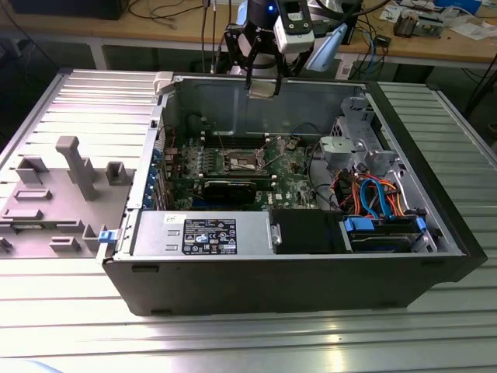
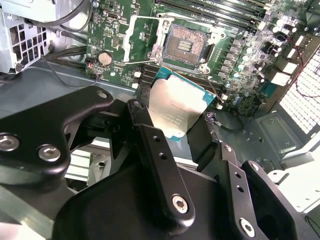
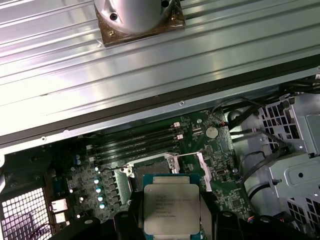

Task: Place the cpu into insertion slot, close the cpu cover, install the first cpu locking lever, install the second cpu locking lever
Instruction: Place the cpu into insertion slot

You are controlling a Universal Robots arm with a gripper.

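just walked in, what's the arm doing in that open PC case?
The arm's black pincer is shut on the flat square silver-topped cpu and holds it in the air above the green motherboard inside the open black computer case. The square metal-rimmed insertion slot lies bare with its pin grid exposed, so the chip is not seated yet. The thin silver cpu cover appears swung open beside the slot.
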